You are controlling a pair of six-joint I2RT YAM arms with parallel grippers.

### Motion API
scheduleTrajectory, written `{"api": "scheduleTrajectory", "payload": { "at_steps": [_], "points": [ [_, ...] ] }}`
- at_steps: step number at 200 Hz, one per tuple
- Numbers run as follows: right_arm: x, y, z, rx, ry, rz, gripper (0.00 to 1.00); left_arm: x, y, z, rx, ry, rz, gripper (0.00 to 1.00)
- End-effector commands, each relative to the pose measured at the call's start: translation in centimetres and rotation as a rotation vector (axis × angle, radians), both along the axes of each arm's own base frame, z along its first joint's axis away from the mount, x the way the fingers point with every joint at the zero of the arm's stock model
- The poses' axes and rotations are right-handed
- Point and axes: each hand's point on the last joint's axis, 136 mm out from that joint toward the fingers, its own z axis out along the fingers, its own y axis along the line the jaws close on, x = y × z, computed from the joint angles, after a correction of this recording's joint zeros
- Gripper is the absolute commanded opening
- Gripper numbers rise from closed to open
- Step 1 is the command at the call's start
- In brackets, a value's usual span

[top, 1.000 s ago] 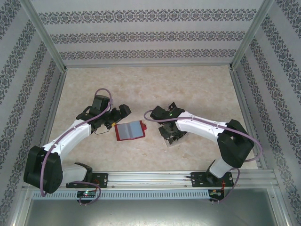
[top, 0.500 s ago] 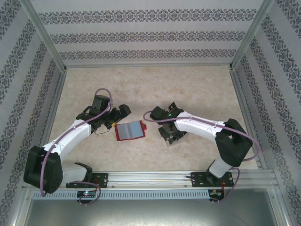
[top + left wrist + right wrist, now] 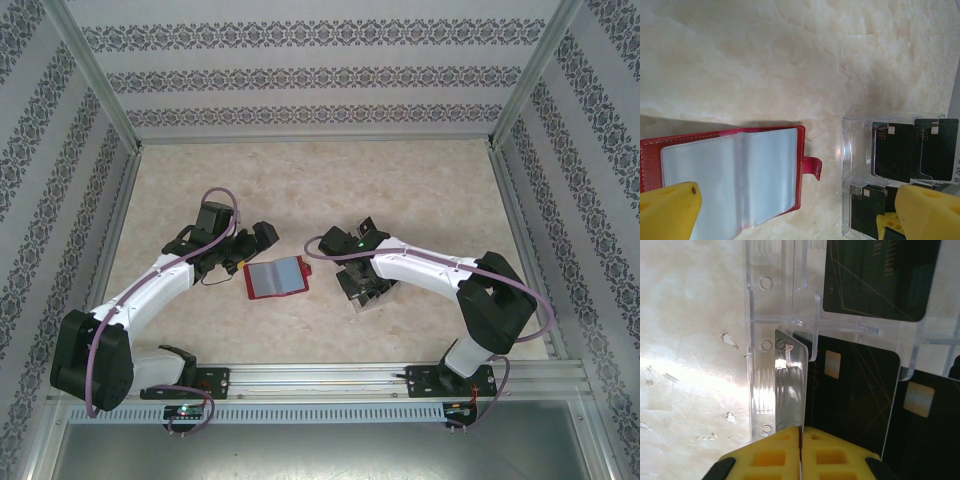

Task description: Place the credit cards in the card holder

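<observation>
The wallet lies open and flat on the table, about midway between the left and right edges and nearer the near edge than the far one. Its red cover faces down and its pale grey pockets face up. Its little red snap tab sticks out toward the clear plastic tray, which sits just to the right with a strip of bare table between them.

The cards lie flat in the tray's compartments. They are dark, almost black, each with a small pale square chip patch and thin gold lines. There is faint gold lettering on them, but it is too dim and small to read.

The right gripper is down at the tray. Its yellow fingers are pressed together on the bottom edge of one card. That card stands up on its edge, tilted, and its glossy face mirrors the tray's ribs and holes. It rises beside the tray's left wall, right next to a card lying flat.

The left gripper hangs by the wallet's far left corner with its yellow fingers spread as wide as they go and nothing in them. One finger is near the wallet's left edge and the other above bare table beyond the wallet.
</observation>
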Motion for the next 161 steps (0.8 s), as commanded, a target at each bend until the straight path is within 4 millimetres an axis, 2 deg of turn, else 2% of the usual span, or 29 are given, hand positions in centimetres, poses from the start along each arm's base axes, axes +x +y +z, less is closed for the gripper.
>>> {"api": "scheduleTrajectory", "payload": {
  "at_steps": [1,38,83,123,161],
  "points": [
    [-0.6,-0.9,-1.1,-0.019,0.040,-0.011,0.07,0.3,0.0,0.2,-0.012,-0.018,0.005,1.00],
    [-0.7,-0.3,-0.6,0.047,0.061,-0.018,0.00,0.4,0.0,0.2,-0.014,-0.020,0.005,1.00],
    [-0.6,0.3,0.3,0.109,0.064,-0.031,0.00,0.5,-0.1,0.1,-0.018,-0.019,0.007,1.00],
    [0.5,1.9,4.5,0.230,-0.016,-0.030,0.00,0.5,0.2,0.0,-0.002,-0.010,0.017,1.00],
    [1.1,3.8,7.6,0.352,-0.052,-0.029,0.00,0.4,0.5,-0.8,0.017,0.014,0.030,1.00]
  ]
}}
